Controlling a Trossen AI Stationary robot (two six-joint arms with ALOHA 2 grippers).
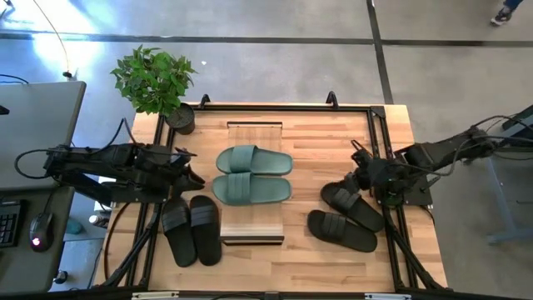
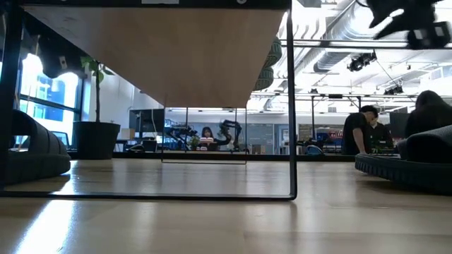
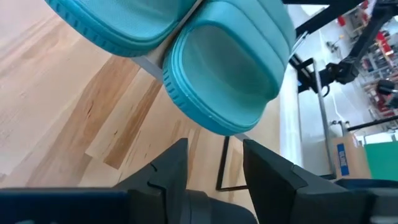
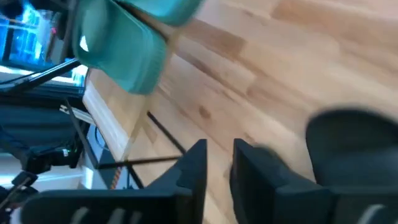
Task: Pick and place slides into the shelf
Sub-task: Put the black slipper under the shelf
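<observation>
- Slides in three pairs: green pair (image 1: 252,174) on top of the shelf (image 1: 252,229), side by side across its plank, between the two grippers.
- Left gripper (image 1: 190,177) just beside the toe end of the green pair, above the near black pair (image 1: 191,229); fingers (image 3: 268,171) parted, nothing between them.
- Seen past those fingers: rounded end of one green sandal (image 3: 230,74) hanging over the plank edge, thin black frame leg (image 3: 222,163) below it, bare wooden table (image 3: 56,118) around.
- Right gripper (image 1: 360,177) right over the upper sandal of the other black pair (image 1: 352,217), on the far side of the shelf from the left gripper; fingers (image 4: 194,165) slightly apart, gripping nothing.
- Ahead of the right fingers: dark sandal (image 4: 354,146) close on one side, green sandal (image 4: 121,46) farther off on the shelf edge.
- Potted plant (image 1: 156,83) at the table corner behind the left gripper, well clear of the slides.
- From table height: shelf plank (image 2: 169,49) overhead, black sandals at both edges, people (image 2: 364,130) in the room beyond.
</observation>
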